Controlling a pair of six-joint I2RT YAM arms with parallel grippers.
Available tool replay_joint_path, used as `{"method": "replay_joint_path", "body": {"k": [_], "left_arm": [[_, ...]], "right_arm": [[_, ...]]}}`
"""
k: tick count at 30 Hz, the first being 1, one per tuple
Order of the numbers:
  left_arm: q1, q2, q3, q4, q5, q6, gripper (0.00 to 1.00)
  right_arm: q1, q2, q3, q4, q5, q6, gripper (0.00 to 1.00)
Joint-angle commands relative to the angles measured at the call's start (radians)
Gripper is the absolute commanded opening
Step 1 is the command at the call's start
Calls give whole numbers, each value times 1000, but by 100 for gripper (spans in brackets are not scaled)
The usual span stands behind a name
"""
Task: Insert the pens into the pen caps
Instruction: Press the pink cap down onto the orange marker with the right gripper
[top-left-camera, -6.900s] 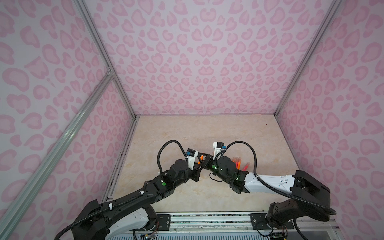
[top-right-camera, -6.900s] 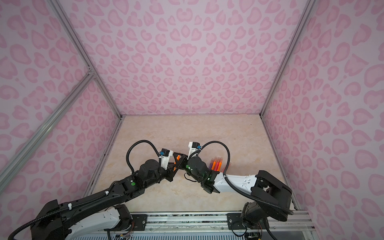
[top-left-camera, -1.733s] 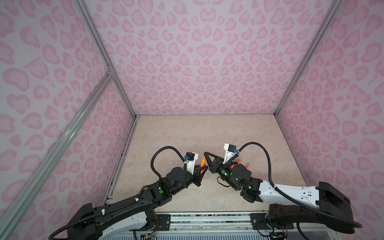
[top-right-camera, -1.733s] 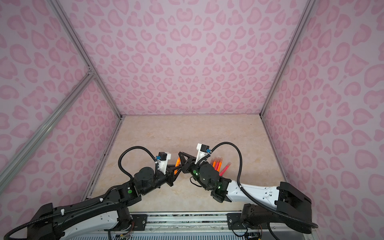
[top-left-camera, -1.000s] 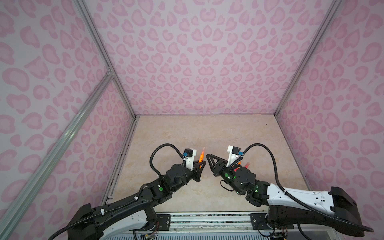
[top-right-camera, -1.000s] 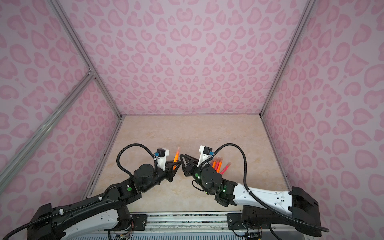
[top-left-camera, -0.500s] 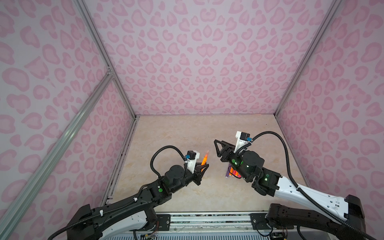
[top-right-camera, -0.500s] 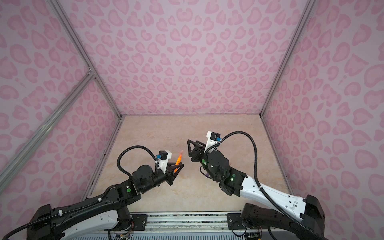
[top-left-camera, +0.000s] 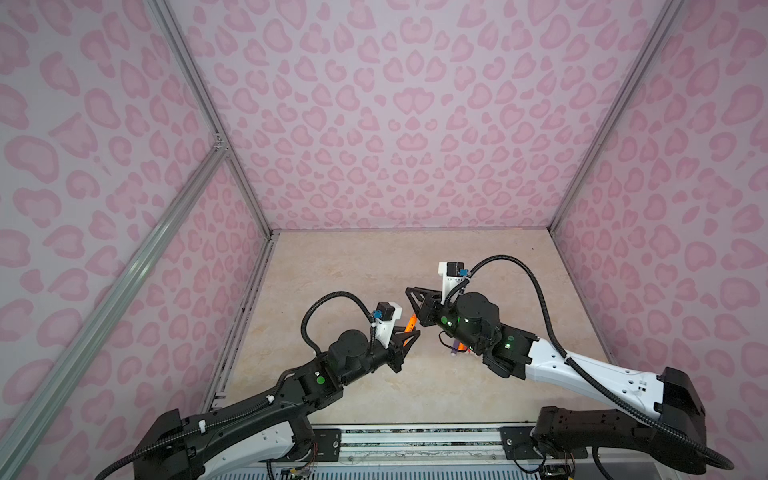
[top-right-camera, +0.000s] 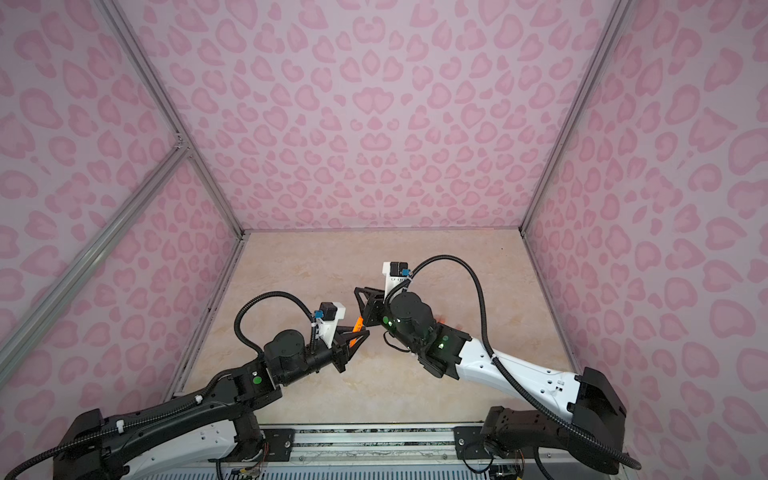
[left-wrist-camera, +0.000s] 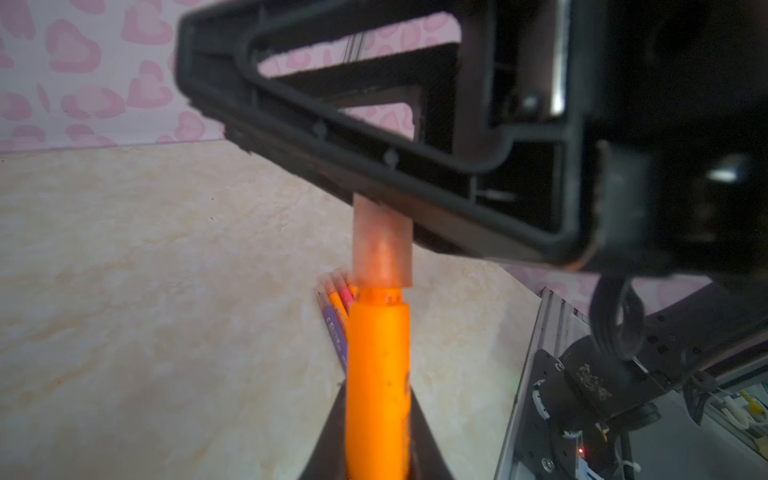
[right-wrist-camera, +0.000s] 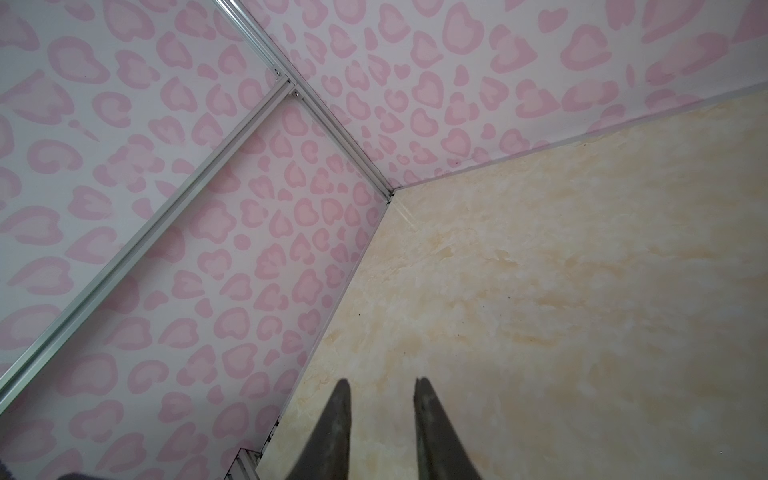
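Note:
My left gripper (top-left-camera: 409, 334) (top-right-camera: 358, 332) (left-wrist-camera: 378, 390) is shut on an orange pen (left-wrist-camera: 377, 374) (top-left-camera: 411, 323), held clear of the floor with its tip pointing away. A translucent pale pen cap (left-wrist-camera: 382, 249) sits over that tip, down to the pen's collar. The cap's far end is hidden behind a finger (left-wrist-camera: 332, 137) of my right gripper (top-left-camera: 411, 293) (top-right-camera: 358, 291), which lies across it. In the right wrist view the right gripper (right-wrist-camera: 382, 388) shows a narrow gap and nothing between its tips. Whether it grips the cap further back is hidden.
Several other pens (left-wrist-camera: 338, 316), purple, orange and pink-red, lie side by side on the beige floor under the right arm. One purple pen (top-left-camera: 455, 347) peeks out there. Pink patterned walls with metal rails (top-left-camera: 249, 291) close in three sides.
Half a second ago my right gripper was raised and off to the right. It has swung back down to the pen's capped tip, jaws narrower. The left gripper still holds the orange pen.

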Motion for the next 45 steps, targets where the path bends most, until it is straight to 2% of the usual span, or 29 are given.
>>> {"method": "replay_joint_path", "body": {"k": [1,5,11,21,24,27,32,35,38,42,45], "left_arm": [[-1,4,20,39,-10,12,3],[-1,14,43,19,-76,26,3],[-1,43,87,13,-196,48,3],[-1,67,174,-28,-391,99,4],[-1,87,212,-53,-431,111,4],[9,111,254,-86,-379,116,4],[134,116,305,-128,-68,58,4],[187,114,328,-134,55,44,4],[198,101,338,-173,47,54,4],[196,87,334,-175,-95,75,3],[175,84,327,-161,-201,104,3]], "right_arm": [[12,15,-3,0,-16,19,18],[44,26,-2,-13,16,28,7],[113,43,-20,1,117,58,0],[138,62,-40,-28,245,170,0],[138,65,-73,13,228,204,0],[142,62,-134,184,111,160,0],[187,35,-161,246,115,57,0],[194,23,-204,329,81,25,0],[199,23,-196,286,105,52,0],[226,44,-126,84,229,157,0],[253,80,-98,50,269,219,0]]}}
